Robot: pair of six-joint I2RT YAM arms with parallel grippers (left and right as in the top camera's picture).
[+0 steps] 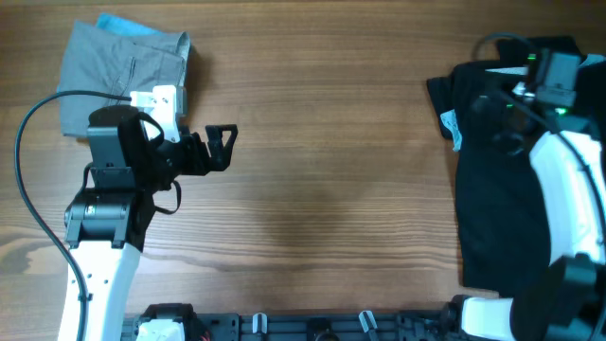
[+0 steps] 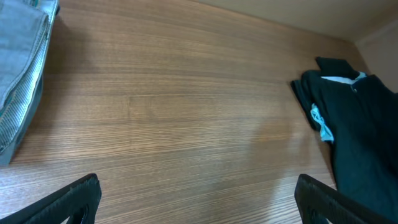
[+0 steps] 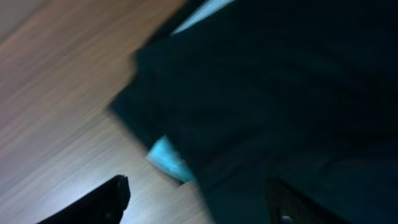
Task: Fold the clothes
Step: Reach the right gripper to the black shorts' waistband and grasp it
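The crumpled black cloth garment (image 1: 502, 208) lies unfolded along the right edge of the brown wooden surface (image 1: 331, 208), with a light blue label (image 1: 455, 128) showing at its left hem. I judge it the next piece to fold. That is why my right tool (image 3: 199, 202) hovers above its upper part: the fingers are spread wide with nothing between them, and dark cloth fills the blurred wrist view beneath. Whether the fingers touch the fabric I cannot tell.

The folded grey cloth garment (image 1: 104, 71) sits as a neat stack in the far left corner, well apart from the black one. It looks finished and parked out of the working area.

My left tool (image 1: 225, 147) is just beside that stack, pointing toward the bare middle. It is also spread and holds nothing. From there it faces the black garment, likely ready to take a second corner.
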